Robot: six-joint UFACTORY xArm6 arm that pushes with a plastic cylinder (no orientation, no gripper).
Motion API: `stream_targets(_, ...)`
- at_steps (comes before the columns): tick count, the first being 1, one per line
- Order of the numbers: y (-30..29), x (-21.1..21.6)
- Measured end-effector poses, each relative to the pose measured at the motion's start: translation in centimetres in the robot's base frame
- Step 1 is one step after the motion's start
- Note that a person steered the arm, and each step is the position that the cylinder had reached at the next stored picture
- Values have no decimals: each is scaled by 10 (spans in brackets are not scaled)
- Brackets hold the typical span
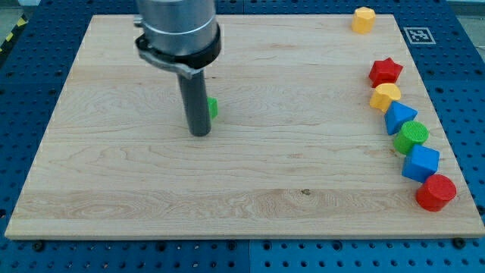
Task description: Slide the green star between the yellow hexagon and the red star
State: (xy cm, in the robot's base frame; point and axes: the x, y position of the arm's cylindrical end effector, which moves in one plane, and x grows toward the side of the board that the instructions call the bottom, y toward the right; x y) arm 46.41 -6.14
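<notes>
My tip [200, 133] rests on the board left of centre. A green block [212, 108], mostly hidden behind the rod, shows only as a small green edge touching the rod's right side just above the tip; its shape cannot be made out. The yellow hexagon [364, 19] sits near the view's top right corner. The red star [385, 72] lies below it at the right edge, with a bare gap between the two. Both are far to the right of my tip.
Below the red star a column of blocks runs down the right edge: a yellow block [385, 96], a blue block [400, 117], a green round block [411, 136], a blue cube [420, 163] and a red cylinder [436, 192]. The wooden board [114, 197] lies on a blue pegboard.
</notes>
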Motion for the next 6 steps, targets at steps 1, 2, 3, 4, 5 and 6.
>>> stream_targets(1, 12, -32)
stream_targets(2, 12, -43)
stream_targets(3, -9, -34)
stream_targets(4, -32, -36)
stream_targets(5, -27, -52)
stream_targets(6, -15, -66)
